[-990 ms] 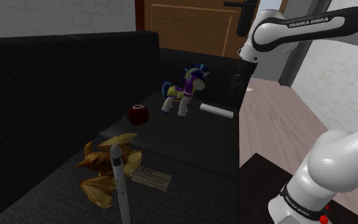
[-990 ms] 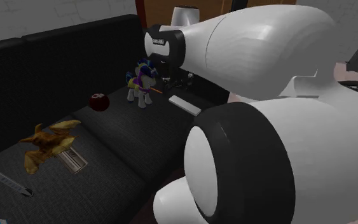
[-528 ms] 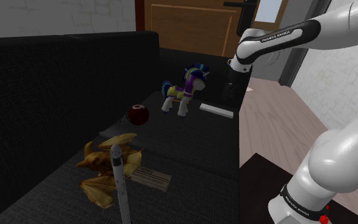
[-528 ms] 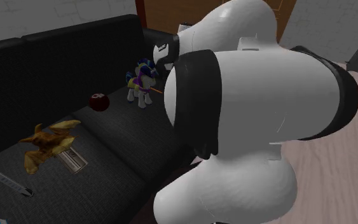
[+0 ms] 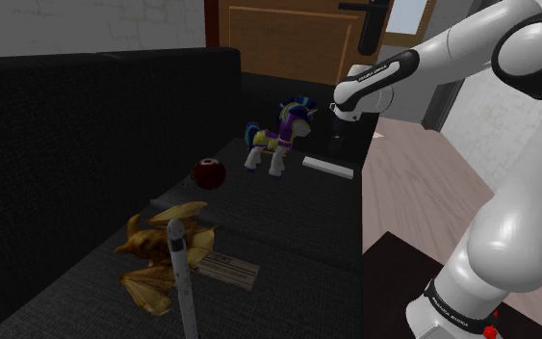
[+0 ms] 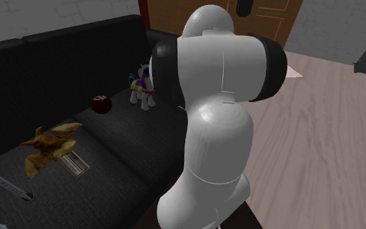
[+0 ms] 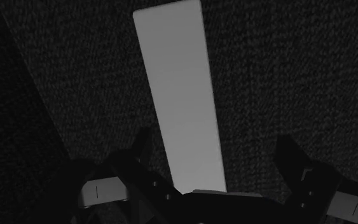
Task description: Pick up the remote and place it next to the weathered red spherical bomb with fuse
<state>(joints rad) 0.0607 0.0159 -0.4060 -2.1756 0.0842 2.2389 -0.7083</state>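
Note:
The remote (image 5: 328, 168) is a plain pale grey flat bar lying on the black sofa seat (image 5: 288, 217), near the seat's edge at the shoulder view's right. My black gripper (image 5: 342, 152) hangs just above it, pointing down. In the wrist view the gripper (image 7: 215, 140) is open, and the remote (image 7: 180, 95) runs lengthwise away from between the two fingers, untouched. The dark red round bomb (image 5: 208, 173) sits on the seat further to the shoulder view's left, slightly nearer the camera than a toy pony. The bomb (image 6: 101, 104) also shows in the second exterior view, where my white arm (image 6: 220, 97) hides the remote.
A colourful toy pony (image 5: 280, 135) stands between bomb and remote. A golden winged figure (image 5: 163, 252), a pale rod (image 5: 180, 274) and a flat card (image 5: 228, 271) lie on the near seat. The sofa back (image 5: 86, 125) rises behind. A wooden door (image 5: 288, 39) and wood floor (image 5: 423, 193) lie beyond the seat edge.
The arm has swung toward the shoulder view's left and lowered, bringing the hand over the remote. The fingers stayed apart. No object on the sofa has moved.

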